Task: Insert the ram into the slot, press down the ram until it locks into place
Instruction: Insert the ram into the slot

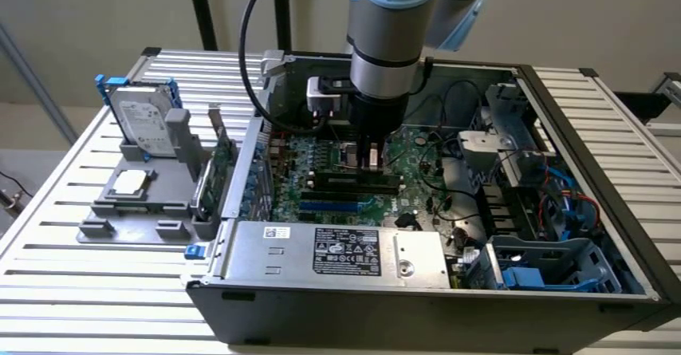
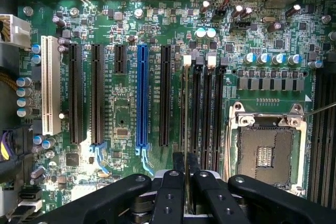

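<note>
A slatted table point(image 1: 64, 291) was seen carrying an open case point(image 1: 426, 315), into which the arm point(image 1: 388, 44) was reached straight down from above. Most of the case floor was taken up by the board point(image 2: 121, 24). A grey metal box point(image 1: 319, 251) with a printed label was set along the near wall of the case in the exterior view. On the table, at the exterior view's left of the case, a grey fixture point(image 1: 127, 203) was placed with a drive point(image 1: 143, 120) stood upright in it.

The gripper point(image 2: 186, 163) was positioned low over the middle of the board, and it was seen there in the exterior view too point(image 1: 371, 159). Its fingers point(image 2: 177, 161) were clamped together on the ram point(image 2: 184, 114), one on each flat face.

A blue slot point(image 2: 142, 95) was seen among long black ones. Beside these a bank of four parallel black sockets was set, next to the square socket point(image 2: 266, 153).

The ram was seen edge-on in the wrist view as a thin line, held upright. It was aligned along the slot point(image 2: 189, 103), the one of the four nearest the blue slot, with a white latch at its far end. Whether the ram's lower edge was entered into the slot could not be told.
</note>
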`<state>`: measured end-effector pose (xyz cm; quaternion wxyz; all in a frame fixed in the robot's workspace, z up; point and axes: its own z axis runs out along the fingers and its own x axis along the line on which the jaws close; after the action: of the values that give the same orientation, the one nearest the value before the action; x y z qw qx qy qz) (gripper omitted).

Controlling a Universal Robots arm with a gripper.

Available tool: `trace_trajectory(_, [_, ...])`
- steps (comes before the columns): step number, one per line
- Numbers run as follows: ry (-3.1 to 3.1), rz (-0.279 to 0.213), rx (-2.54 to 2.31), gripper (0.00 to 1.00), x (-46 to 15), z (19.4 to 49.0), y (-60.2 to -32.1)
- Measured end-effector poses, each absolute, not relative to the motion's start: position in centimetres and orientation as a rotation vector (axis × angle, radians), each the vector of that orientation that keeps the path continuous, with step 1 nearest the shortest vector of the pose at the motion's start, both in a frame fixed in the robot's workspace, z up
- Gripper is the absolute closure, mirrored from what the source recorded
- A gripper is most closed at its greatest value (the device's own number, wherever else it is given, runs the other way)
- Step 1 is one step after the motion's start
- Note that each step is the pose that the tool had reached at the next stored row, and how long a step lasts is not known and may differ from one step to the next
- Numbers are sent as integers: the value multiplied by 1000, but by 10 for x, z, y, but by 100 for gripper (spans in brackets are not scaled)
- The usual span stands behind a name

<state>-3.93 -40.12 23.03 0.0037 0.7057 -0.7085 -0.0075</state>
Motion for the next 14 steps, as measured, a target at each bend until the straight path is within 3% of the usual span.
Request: trace_trajectory(14, [-2221, -20, 2211, 87, -39, 228, -401])
